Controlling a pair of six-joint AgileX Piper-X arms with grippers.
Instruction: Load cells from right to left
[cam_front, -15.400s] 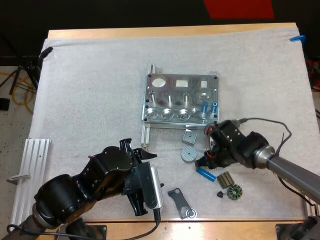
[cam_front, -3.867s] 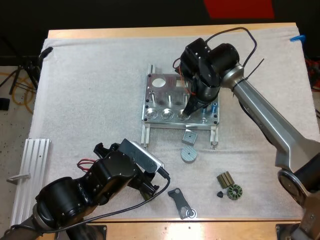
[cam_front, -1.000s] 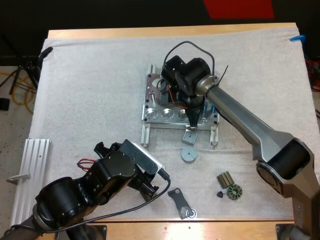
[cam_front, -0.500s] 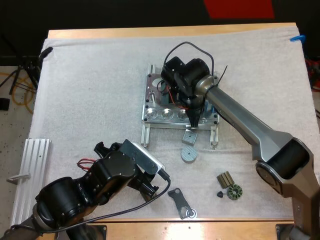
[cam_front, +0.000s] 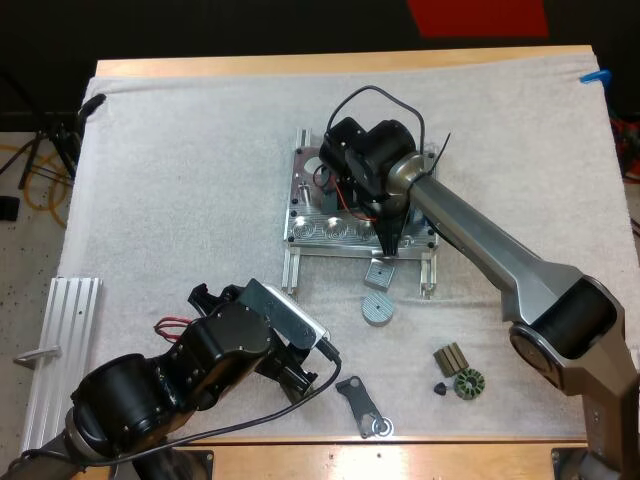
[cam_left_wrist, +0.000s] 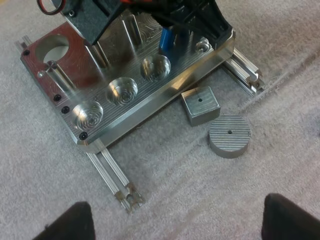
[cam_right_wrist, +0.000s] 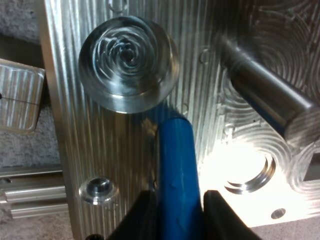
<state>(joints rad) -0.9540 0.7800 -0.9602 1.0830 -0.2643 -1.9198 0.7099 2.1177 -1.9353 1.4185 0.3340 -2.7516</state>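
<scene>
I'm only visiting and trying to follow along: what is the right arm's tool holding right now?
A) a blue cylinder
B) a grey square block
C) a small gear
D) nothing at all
A: in the right wrist view, the right tool presses on both sides of a blue cylinder, held just over the metal plate.
</scene>
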